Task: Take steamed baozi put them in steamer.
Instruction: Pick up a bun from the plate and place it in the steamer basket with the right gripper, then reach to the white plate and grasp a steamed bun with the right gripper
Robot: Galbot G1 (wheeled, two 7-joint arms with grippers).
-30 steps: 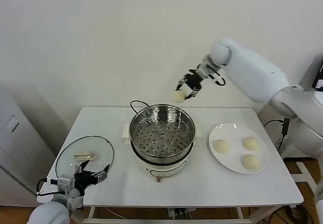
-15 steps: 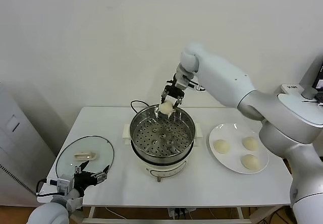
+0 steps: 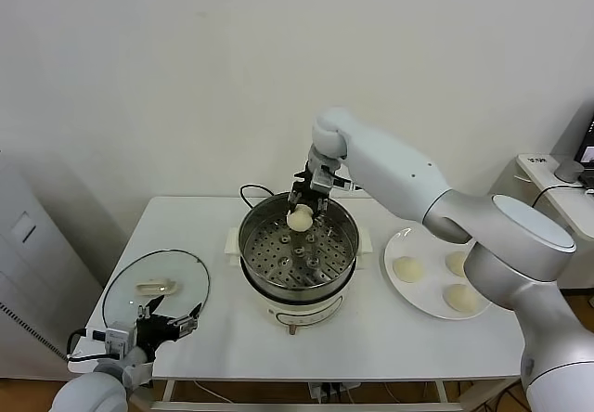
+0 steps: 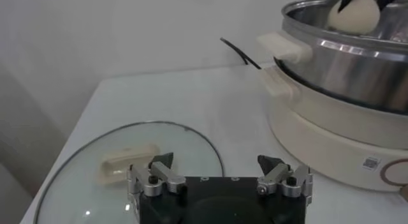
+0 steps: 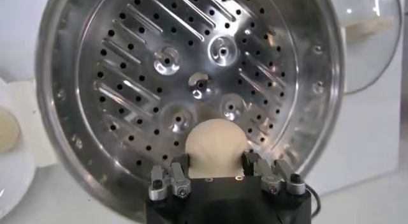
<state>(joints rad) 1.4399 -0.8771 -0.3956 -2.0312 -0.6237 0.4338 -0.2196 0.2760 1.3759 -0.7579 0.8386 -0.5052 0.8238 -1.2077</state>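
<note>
I've got the right gripper point(image 3: 302, 210) clamped on one baozi point(image 3: 299, 218), just over the steamer point(image 3: 298, 243) rim, far side; perforated floor below bare. Three more on plate point(image 3: 436, 271). Left gripper point(image 3: 167, 322) wide, parked by glass lid point(image 3: 154, 288). No readable labels.

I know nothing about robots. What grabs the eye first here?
The right gripper holds a cream-white baozi above the shiny steel steamer at mid-table. Three more baozi sit on a white plate to its right. The open left gripper waits by a glass lid at the table's left.
</note>
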